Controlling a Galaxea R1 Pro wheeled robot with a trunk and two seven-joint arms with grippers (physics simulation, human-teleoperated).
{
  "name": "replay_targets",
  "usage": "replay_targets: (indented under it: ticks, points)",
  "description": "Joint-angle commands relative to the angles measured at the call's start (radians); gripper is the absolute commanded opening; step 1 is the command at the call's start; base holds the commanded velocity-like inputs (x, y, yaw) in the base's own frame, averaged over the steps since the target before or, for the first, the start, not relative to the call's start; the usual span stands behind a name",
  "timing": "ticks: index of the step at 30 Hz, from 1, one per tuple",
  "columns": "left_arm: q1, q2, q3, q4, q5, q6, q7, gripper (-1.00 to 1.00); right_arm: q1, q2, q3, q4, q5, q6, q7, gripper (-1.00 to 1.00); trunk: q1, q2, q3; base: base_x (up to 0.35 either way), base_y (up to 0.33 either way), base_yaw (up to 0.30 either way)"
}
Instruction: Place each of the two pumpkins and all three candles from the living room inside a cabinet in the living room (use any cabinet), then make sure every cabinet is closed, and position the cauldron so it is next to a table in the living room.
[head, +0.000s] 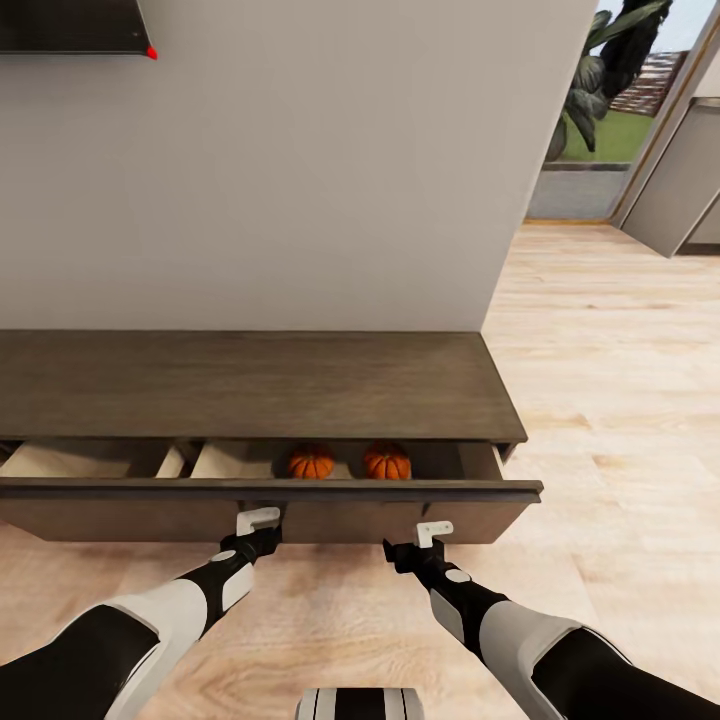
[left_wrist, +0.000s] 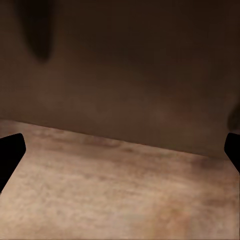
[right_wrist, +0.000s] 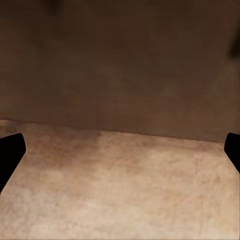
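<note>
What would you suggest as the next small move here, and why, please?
Probably push the drawer front inward with both grippers, left and right, if the candles are already stowed: both pumpkins sit inside the open drawer of the cabinet, and both grippers are at its front panel.

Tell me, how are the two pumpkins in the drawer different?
The left pumpkin sits near the drawer's middle; the right pumpkin sits closer to its right end. The left pumpkin lies above the left claw; the right pumpkin is a little left of the right claw. Both are orange, ribbed, about the same size, and side by side in the open drawer.
</note>
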Motion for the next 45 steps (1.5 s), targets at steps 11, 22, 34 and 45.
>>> replay_targets:
  ticks: [11, 22, 34, 45]
  points:
    - [-0.002, -0.001, -0.005, 0.004, 0.006, -0.006, 0.002, 1.0, -0.001, 0.0, 0.005, 0.002, -0.011, -0.004, 0.006, 1.0, 0.0, 0.0, -0.001, 0.139, 0.0, 0.0]
    - [0.004, -0.001, -0.005, 0.004, 0.006, -0.006, 0.001, 1.0, -0.001, 0.0, 0.005, 0.002, -0.011, -0.004, 0.006, 1.0, 0.0, 0.0, -0.001, 0.036, 0.0, 0.0]
    - [0.005, -0.001, -0.005, 0.004, 0.006, -0.006, 0.001, 1.0, -0.001, 0.0, 0.005, 0.002, -0.011, -0.005, 0.006, 1.0, 0.0, 0.0, -0.001, 0.057, 0.0, 0.0]
    - [0.006, -0.001, -0.005, 0.004, 0.006, -0.006, 0.001, 1.0, -0.001, 0.0, 0.005, 0.002, -0.011, -0.005, 0.006, 1.0, 0.0, 0.0, -0.001, 0.089, 0.0, 0.0]
